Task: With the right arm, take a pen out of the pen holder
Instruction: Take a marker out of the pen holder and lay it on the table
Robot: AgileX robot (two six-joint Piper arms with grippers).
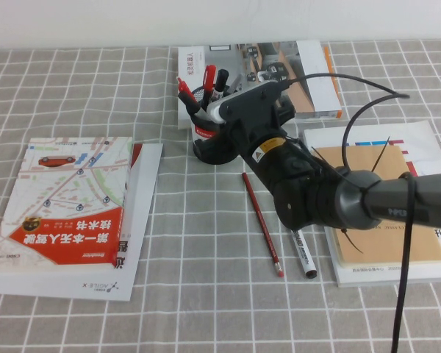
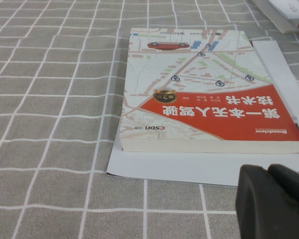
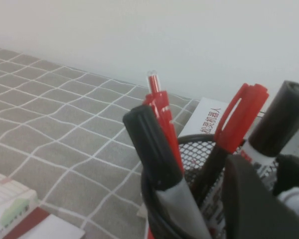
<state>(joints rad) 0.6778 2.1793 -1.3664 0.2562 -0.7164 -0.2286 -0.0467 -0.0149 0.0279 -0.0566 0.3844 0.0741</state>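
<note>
Your right claw (image 1: pixel 208 118) was down at the holder (image 1: pixel 206 151), on its robot-facing rim and close in among the pens, and you could not tell whether it was open, closed or gripping anything. Closest to it stood a black-capped marker (image 3: pixel 281 119) with a white barrel, and beside that a red-capped pen (image 3: pixel 239 112). A red click pen (image 3: pixel 161 112) and a second black-capped pen (image 3: pixel 149 142) leaned out on the holder's left side. All four were in the black mesh holder, none lifted clear. The holder stood toward the back of the counter (image 1: pixel 206 309), which wore a grey checked cloth, with a closed book (image 1: pixel 279 66) just behind it. In front of the holder a red pencil (image 1: pixel 261 224) lay on the cloth, and a loose marker (image 1: pixel 303 256) lay just beside it, its upper end hidden under your right arm. A stack of books (image 1: pixel 386 206) sat at the right. Well to the left a red-and-white book (image 1: pixel 66 209) lay on a white sheet (image 1: pixel 143 220). Your left claw (image 2: pixel 270 172) was closed and empty, low over the cloth near that sheet's corner.
</note>
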